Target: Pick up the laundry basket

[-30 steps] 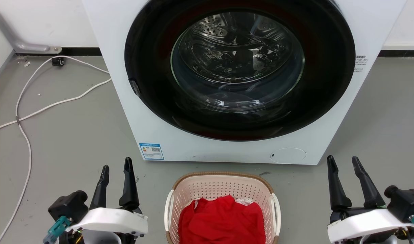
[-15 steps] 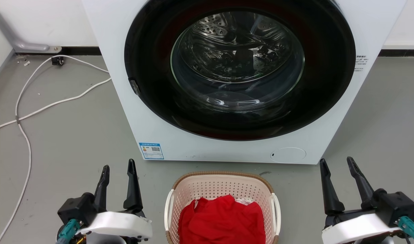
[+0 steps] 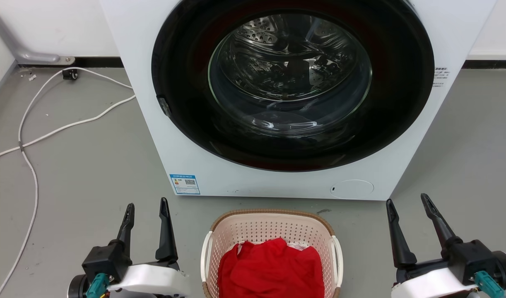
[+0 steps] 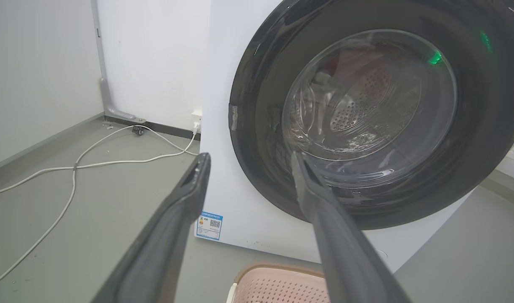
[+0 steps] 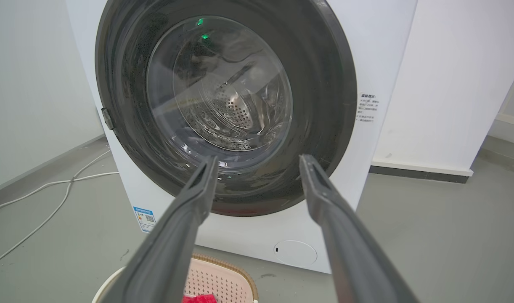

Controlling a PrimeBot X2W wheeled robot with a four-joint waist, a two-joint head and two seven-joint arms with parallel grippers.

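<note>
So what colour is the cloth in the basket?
Plain bright red. The cloth shows best in the head view, lying inside the basket.

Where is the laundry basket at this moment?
In the head view, the laundry basket sits at the bottom centre, in front of the washing machine, between the left gripper and the right gripper.

The grey floor (image 3: 83, 157) before me carries the white washing machine (image 3: 244, 184). The laundry basket (image 3: 269, 229) sits on the floor just in front of the washing machine, with a strip of bare floor between them. To the machine's left, white cables (image 3: 22, 145) trail loosely across the floor.
</note>
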